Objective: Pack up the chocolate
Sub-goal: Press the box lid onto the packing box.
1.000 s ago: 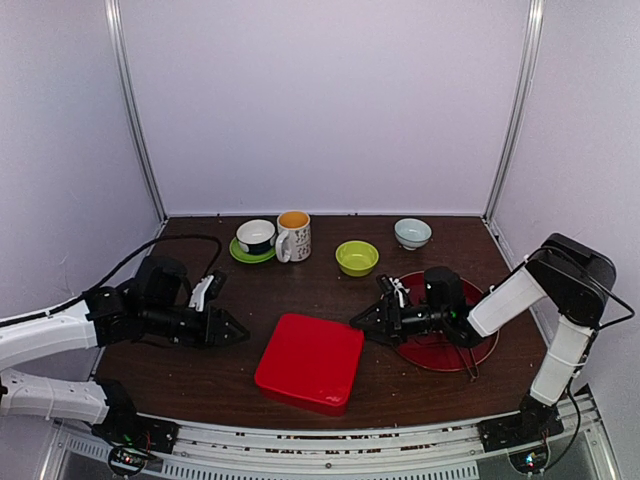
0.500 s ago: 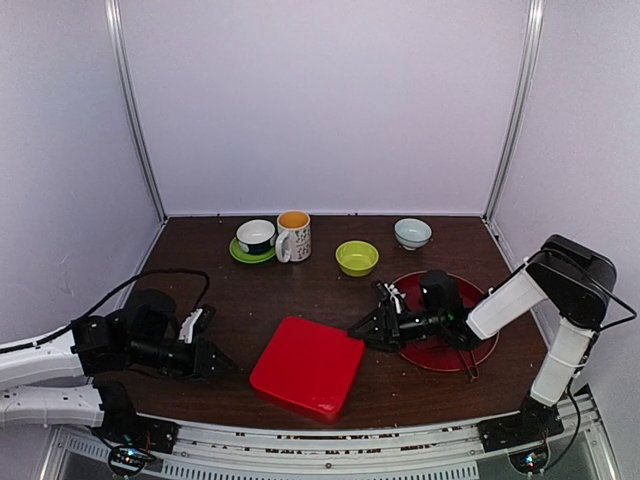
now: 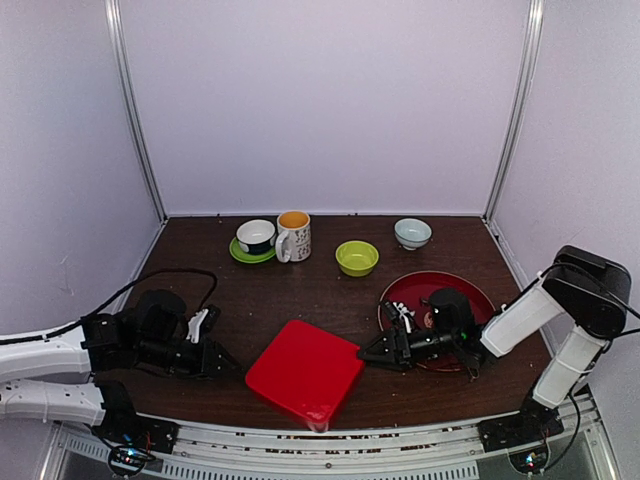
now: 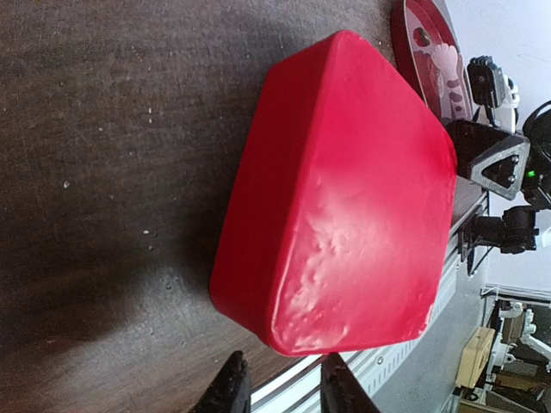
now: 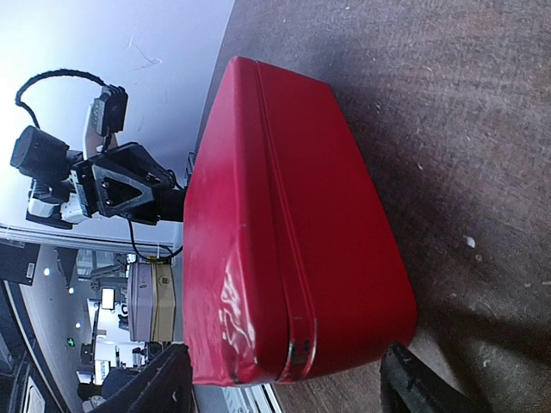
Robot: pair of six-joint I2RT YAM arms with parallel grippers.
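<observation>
Both arms lie low, reaching inward, the left hand (image 3: 228, 363) narrowly parted, the right hand (image 3: 366, 351) spread wide.

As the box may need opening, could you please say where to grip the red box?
Probably the red box by a corner of its lid, above the seam, from the right: its flat top looks too broad for the right gripper, facing that side.

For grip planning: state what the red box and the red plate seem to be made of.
Red box: glossy, likely thin tin or plastic; bright sheen with small dimples. Red plate: shiny, perhaps lacquered plastic or glazed ceramic; reflective rim, unclear.
</observation>
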